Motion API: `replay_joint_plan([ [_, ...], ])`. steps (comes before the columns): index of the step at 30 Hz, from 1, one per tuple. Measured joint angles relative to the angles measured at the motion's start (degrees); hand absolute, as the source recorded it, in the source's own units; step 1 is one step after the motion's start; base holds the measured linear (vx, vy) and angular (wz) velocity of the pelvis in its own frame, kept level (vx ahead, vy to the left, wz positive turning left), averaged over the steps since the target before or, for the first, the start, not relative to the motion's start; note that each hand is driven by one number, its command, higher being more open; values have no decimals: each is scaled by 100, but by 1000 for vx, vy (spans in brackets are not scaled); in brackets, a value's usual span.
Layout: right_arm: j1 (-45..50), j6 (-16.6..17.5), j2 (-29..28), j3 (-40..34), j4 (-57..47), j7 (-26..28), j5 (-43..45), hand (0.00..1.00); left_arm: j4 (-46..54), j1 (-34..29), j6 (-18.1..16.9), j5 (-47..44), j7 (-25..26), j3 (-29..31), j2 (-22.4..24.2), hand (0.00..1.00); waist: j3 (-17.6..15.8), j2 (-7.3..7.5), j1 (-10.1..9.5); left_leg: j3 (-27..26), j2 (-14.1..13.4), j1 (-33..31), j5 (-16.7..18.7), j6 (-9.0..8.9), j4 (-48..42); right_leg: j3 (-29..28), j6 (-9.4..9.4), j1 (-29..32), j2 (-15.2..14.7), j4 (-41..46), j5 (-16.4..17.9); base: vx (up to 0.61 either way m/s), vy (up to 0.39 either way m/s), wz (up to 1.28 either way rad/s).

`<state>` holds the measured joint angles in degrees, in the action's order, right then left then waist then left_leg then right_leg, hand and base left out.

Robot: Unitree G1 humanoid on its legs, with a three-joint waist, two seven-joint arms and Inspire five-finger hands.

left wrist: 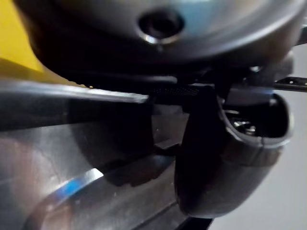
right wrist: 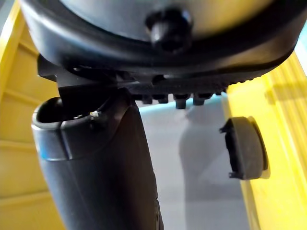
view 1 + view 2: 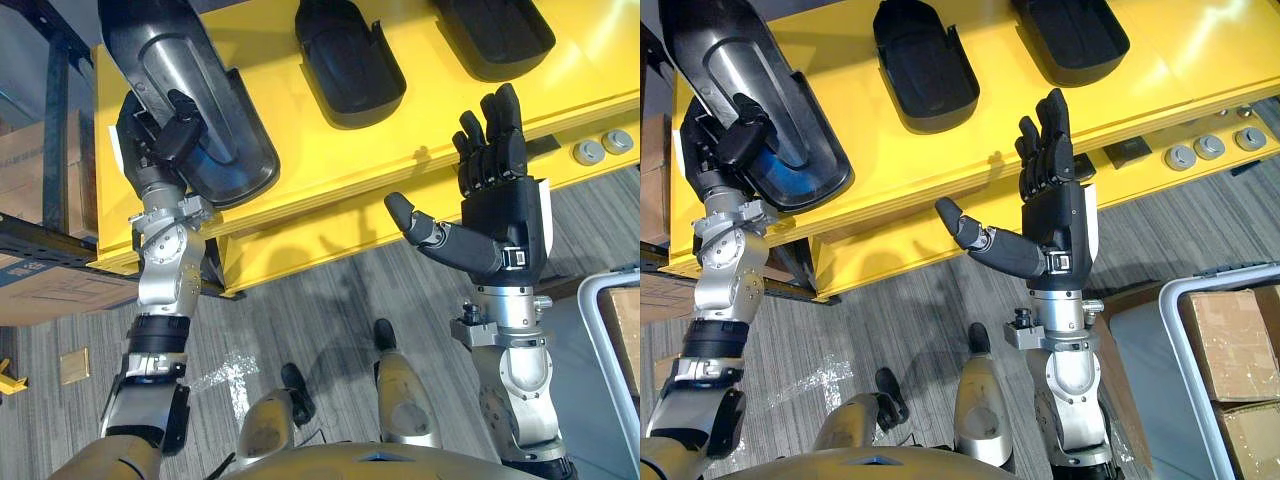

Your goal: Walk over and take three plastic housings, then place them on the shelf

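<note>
Grips the leftmost plastic housing [image 3: 200, 80] with the left hand [image 3: 160, 135], thumb hooked over its rim, at the left end of the yellow shelf [image 3: 330, 165]. Holds the right hand [image 3: 500, 215] open at the shelf's front edge, fingers straight, thumb spread. Has a second housing [image 3: 350, 60] and a third housing [image 3: 495, 35] lying on the shelf further right, apart from both hands.

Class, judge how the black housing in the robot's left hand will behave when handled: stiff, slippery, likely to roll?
Probably stiff: the housing holds its moulded shape with the left hand gripping one edge. Perhaps slippery: it looks glossy. Unlikely to roll: a similar housing lies flat on the shelf.
</note>
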<state>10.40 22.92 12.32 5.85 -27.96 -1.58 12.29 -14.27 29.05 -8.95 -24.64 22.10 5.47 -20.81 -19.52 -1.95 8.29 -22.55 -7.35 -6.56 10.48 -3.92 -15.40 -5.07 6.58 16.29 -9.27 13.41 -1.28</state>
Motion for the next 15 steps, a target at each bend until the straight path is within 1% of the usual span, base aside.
replay_joint_plan([
  [2,0,-7,168,140,-3,83,-1,100,-228,309,159,0,119,34,-109,0,-97,41,3,-102,-51,-61,78,1,-123,-10,-1,96,11,174,69,-53,4,2],
  [4,-4,-19,229,219,-4,165,-1,100,-329,444,190,0,116,51,-148,0,-139,36,-21,-135,-73,-128,100,-6,-176,-14,-5,165,9,233,77,0,0,0],
  [5,-18,-20,267,275,-5,194,0,100,-354,513,258,-1,114,55,-209,0,-212,38,-16,-140,-82,-134,103,-10,-202,-8,-2,168,4,271,94,0,0,0],
  [7,-8,-27,319,325,-9,226,-1,100,-428,571,300,-1,65,55,-276,0,-237,18,-15,-193,-113,-199,104,-13,-246,2,-5,233,4,309,99,-12,-10,5],
  [9,-34,-30,357,344,-63,222,0,100,-610,763,324,0,36,56,-292,0,-259,-7,-30,-207,-108,-295,94,-6,-266,0,-2,344,-11,370,115,-4,-12,4],
  [10,-79,-62,374,369,-124,220,15,100,-714,872,378,-1,-10,57,-342,100,-275,-17,-30,-215,-105,-336,87,-4,-274,-2,-2,407,-18,401,115,0,0,0],
  [15,-316,-133,382,398,-184,188,170,100,-1260,1380,800,2,-316,-107,-606,100,-286,-20,-12,-323,-110,-400,82,-1,-353,-8,27,528,-64,604,215,4,-8,4],
])
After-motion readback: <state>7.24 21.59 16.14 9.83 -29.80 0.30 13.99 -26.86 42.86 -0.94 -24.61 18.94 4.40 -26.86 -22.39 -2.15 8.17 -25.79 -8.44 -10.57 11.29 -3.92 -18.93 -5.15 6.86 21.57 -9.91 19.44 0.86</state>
